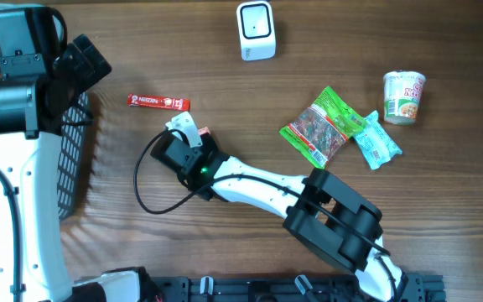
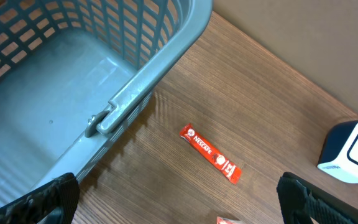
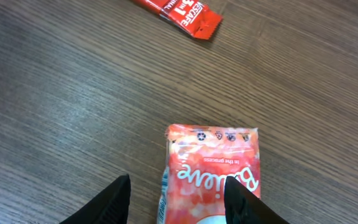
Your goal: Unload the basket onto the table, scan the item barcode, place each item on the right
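On the surface [image 3: 73, 93] near the red stick [image 3: 179, 14], my right pincer [image 3: 178, 180] hung part-open over the flat-lying pink packet [image 3: 213, 162], nothing gripped; pickup stage, I judged, and next called for centring, closing, then carrying its barcode to the white scanner [image 1: 256, 31].

A grey-blue plastic basket [image 2: 148, 81] fills the upper left of the frame. On the wooden worktop [image 2: 272, 99] just below its rim lies a red Nescafé stick sachet [image 2: 209, 154], set diagonally near centre. A white-faced barcode scanner [image 2: 353, 152] stands at the right edge. The left hand [image 2: 179, 205] has its dark fingers [image 2: 42, 202] spread wide into the bottom corners.
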You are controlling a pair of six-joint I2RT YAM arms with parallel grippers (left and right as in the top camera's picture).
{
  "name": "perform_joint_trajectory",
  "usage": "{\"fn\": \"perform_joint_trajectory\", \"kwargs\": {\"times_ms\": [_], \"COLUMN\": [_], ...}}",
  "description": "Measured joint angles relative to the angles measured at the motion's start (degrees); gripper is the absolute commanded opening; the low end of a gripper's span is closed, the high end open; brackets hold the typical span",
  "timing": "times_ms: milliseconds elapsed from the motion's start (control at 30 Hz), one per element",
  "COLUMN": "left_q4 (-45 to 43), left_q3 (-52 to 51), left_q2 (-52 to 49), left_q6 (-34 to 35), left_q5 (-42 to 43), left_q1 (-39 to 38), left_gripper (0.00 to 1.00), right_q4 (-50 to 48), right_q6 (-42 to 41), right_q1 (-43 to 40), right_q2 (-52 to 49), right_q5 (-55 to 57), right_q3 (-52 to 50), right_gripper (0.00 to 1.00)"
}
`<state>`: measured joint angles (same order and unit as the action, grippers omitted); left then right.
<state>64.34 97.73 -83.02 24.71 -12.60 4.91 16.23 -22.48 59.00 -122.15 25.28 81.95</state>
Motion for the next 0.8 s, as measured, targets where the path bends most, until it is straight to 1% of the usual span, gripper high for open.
{"fn": "perform_joint_trajectory", "kwargs": {"times_ms": [433, 500, 533, 600, 700, 733, 800], "left_q4": [0.0, 0.0, 0.0, 0.0, 0.0, 0.0, 0.0], "left_q3": [0.0, 0.0, 0.0, 0.0, 0.0, 0.0, 0.0], "left_q2": [0.0, 0.0, 0.0, 0.0, 0.0, 0.0, 0.0], "left_q6": [0.0, 0.0, 0.0, 0.0, 0.0, 0.0, 0.0], "left_q5": [0.0, 0.0, 0.0, 0.0, 0.0, 0.0, 0.0], "left_q1": [0.0, 0.0, 0.0, 0.0, 0.0, 0.0, 0.0], "left_gripper": [1.00, 1.00, 1.00, 1.00, 1.00, 1.00, 1.00], "right_q4": [1.0, 0.3, 0.3, 0.2, 1.2, 1.7, 2.8], "right_q6": [1.8, 2.5, 2.9, 3.2, 4.5, 5.7, 8.4], "right_q1": [0.0, 0.0, 0.0, 0.0, 0.0, 0.0, 0.0], "right_q2": [-0.1, -1.4, -2.0, -2.0, -2.0, -2.0, -2.0], "right_q5": [-0.2, -0.2, -0.2, 0.1, 0.3, 0.3, 0.3], "right_q3": [0.0, 0.0, 0.0, 0.0, 0.1, 0.1, 0.3], "right_gripper": [0.49, 0.46, 0.42, 0.40, 0.41, 0.39, 0.10]}}
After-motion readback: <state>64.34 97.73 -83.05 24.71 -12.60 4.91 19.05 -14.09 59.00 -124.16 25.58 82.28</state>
